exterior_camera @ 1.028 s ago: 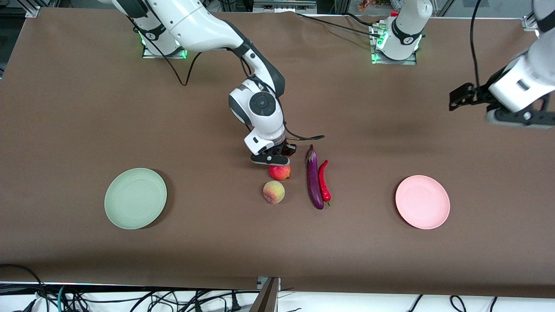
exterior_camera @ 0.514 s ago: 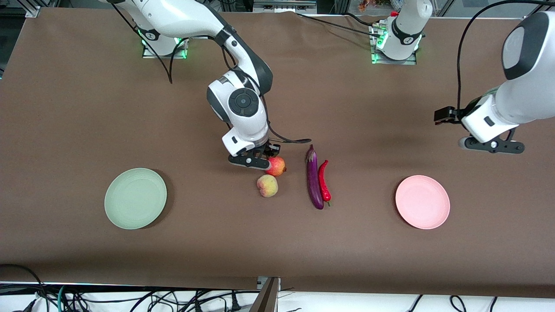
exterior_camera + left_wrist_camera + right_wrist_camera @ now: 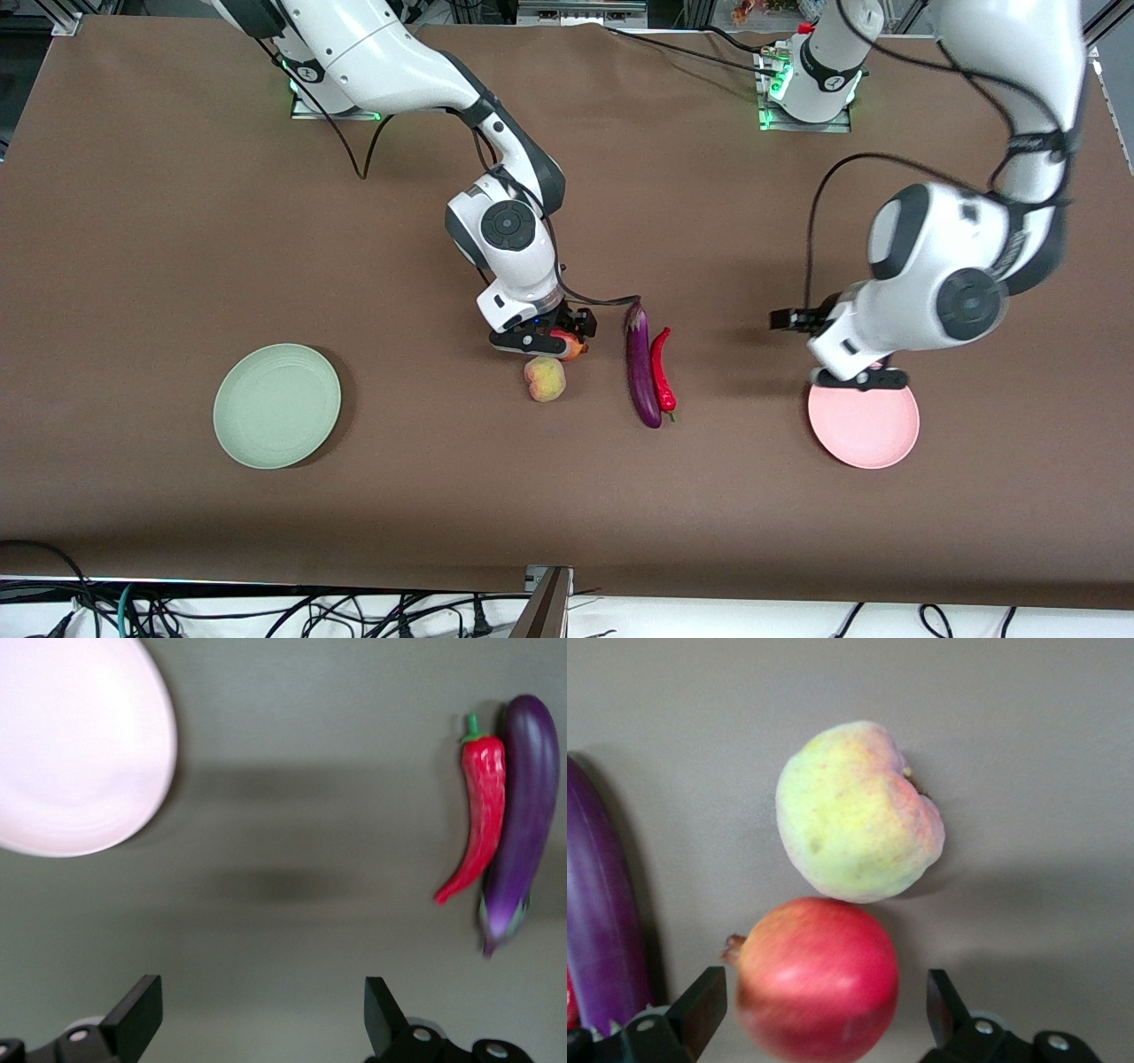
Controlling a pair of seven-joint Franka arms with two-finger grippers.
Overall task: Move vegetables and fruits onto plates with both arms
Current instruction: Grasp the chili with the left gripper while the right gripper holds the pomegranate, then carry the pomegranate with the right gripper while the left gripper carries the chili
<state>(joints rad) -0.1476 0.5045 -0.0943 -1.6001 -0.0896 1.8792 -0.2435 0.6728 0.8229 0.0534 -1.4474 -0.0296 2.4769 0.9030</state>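
Right gripper [image 3: 542,341] low over the round red pomegranate-like fruit with a small crown tip [image 3: 817,976], fingers spread wide, one each side of it, not yet touching as far as the right wrist view shows. The fruit sits on the brown table [image 3: 177,221] mid-span, touching or just beside the round pink-yellow creased peach [image 3: 544,379], which lies nearer the front camera. Judgement: a straight descent and squeeze should take the red fruit; the peach so close is the risk of a nudge. Pale green round plate [image 3: 276,405] waits toward the right arm's end. Left gripper [image 3: 858,378] hangs over bare table beside the pale pink round plate [image 3: 873,430], fingers apart, holding nothing. Long glossy purple eggplant [image 3: 641,365] and curved red chili pepper [image 3: 662,369] lie side by side, touching, long axes running toward the front camera, between the fruits and the pink plate; the right arm is nearer them.
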